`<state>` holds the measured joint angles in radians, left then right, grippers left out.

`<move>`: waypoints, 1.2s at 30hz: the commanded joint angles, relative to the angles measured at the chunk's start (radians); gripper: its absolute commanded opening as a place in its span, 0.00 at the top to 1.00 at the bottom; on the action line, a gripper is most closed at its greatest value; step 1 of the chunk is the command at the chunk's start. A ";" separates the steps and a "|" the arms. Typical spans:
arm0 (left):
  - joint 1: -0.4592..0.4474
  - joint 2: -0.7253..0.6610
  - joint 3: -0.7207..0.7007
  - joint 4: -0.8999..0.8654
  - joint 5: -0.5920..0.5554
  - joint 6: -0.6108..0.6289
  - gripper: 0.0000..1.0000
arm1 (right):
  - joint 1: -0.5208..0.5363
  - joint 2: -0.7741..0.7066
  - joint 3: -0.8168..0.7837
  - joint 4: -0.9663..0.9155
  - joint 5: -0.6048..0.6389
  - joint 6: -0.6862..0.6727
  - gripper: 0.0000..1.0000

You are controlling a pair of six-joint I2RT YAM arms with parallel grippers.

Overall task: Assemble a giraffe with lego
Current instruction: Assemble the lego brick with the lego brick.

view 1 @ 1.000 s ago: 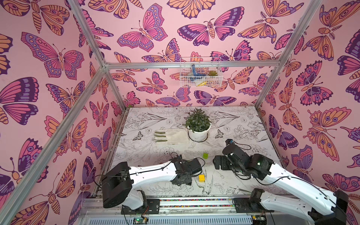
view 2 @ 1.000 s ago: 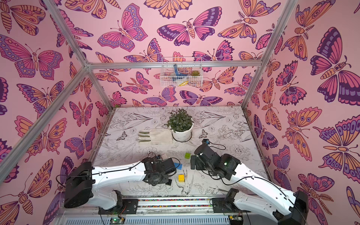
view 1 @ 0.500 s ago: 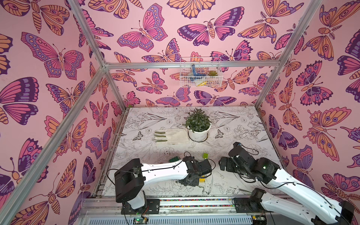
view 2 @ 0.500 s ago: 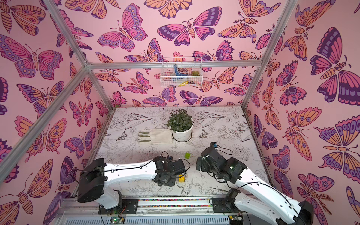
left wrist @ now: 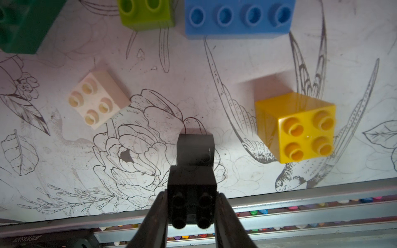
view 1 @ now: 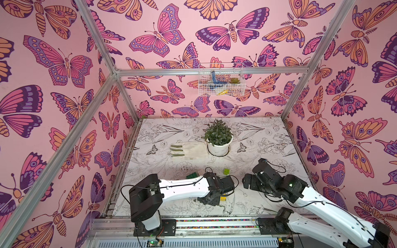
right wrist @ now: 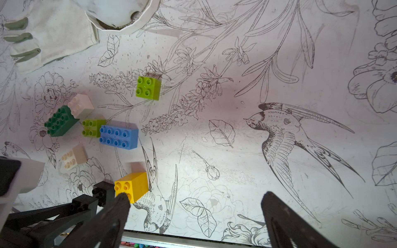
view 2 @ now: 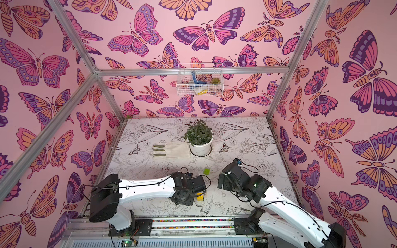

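No giraffe figure is in view; the lego lies as loose bricks. My left gripper [left wrist: 191,199] is shut on a black brick [left wrist: 191,184], its studs facing the wrist camera, low over the table's front edge. A second black brick [left wrist: 194,148] sits just beyond it. The yellow brick [left wrist: 300,128] [right wrist: 131,185] stands beside them. Farther back lie a white brick [left wrist: 97,99], the long blue brick [right wrist: 118,135], a lime brick [right wrist: 92,127] and the dark green brick [right wrist: 60,121]. My right gripper [right wrist: 195,198] hangs open over bare table, right of the yellow brick.
Another lime brick [view 1: 226,171] sits alone mid-table and another white brick [right wrist: 80,105] touches the dark green one. A potted plant [view 1: 218,137] and a work glove [view 1: 189,150] lie further back. A metal rail [left wrist: 279,206] runs along the front edge.
My left arm has swung to the right with the black brick, over to the yellow brick. My right arm drew back a little to the right.
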<state>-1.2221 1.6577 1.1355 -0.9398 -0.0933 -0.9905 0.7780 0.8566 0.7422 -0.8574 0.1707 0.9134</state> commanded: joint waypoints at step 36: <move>0.061 0.026 -0.079 0.080 0.092 0.097 0.74 | -0.028 0.007 0.017 -0.023 0.006 0.005 0.01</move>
<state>-1.1694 1.6684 1.0977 -0.8730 -0.0174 -0.9222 0.7589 0.8677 0.7422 -0.8570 0.1707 0.9161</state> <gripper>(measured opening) 0.344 0.989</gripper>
